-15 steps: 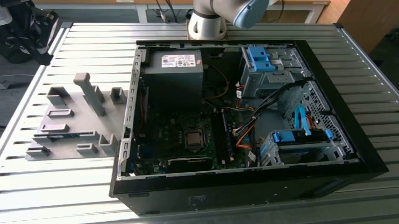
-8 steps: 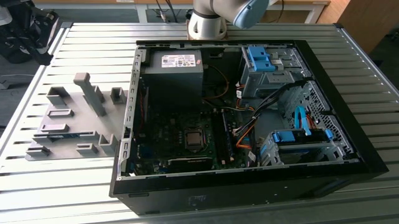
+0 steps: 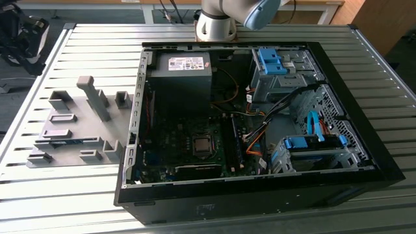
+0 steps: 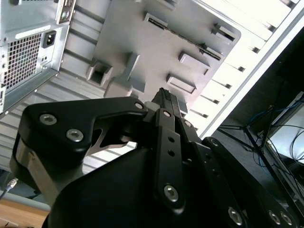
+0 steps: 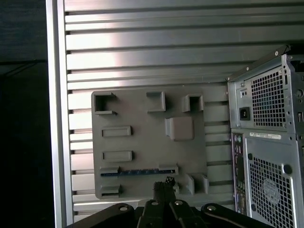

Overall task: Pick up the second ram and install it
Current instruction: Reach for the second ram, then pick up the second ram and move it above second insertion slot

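A: Reach step. The end effector [image 5: 165, 180] hovers over the tray [image 5: 142, 142], pinched narrow and empty.

B: Exterior view: ram [image 3: 65, 142] slotted there, nine o'clock of the case [image 3: 383, 161]. A pick needs opened fingers, squared lengthwise.

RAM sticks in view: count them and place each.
1. The blue RAM stick lies in the long slot of the grey plate; others may hide inside the computer case.

Probably a robotics lab or workshop: a slatted aluminium table [image 3: 65, 200] carries an opened computer case [image 3: 260, 207] and a grey fixture plate [image 3: 81, 129].
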`<state>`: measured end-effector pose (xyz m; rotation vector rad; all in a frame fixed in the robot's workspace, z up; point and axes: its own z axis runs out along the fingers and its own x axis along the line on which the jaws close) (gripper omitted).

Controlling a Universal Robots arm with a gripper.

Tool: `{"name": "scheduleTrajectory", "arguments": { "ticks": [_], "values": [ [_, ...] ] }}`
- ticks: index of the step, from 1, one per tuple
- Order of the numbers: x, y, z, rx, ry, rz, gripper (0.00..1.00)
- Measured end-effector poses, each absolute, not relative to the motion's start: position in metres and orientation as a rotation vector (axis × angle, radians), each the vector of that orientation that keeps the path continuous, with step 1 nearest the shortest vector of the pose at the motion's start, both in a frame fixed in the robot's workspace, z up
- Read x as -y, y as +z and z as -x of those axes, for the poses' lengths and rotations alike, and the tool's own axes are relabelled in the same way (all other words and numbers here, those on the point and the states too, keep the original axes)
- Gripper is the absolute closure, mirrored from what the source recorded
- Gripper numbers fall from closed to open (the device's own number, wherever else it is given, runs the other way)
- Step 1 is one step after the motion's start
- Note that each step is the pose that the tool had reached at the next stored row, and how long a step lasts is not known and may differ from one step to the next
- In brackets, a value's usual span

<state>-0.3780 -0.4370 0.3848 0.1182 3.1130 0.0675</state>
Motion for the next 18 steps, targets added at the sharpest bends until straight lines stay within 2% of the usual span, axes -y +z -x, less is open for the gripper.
{"name": "scheduleTrajectory", "arguments": {
  "ticks": [18],
  "values": [
    [0.4374, 0.3846, 0.3887, -3.113, 0.068, -0.114, 0.88]
  ]
}}
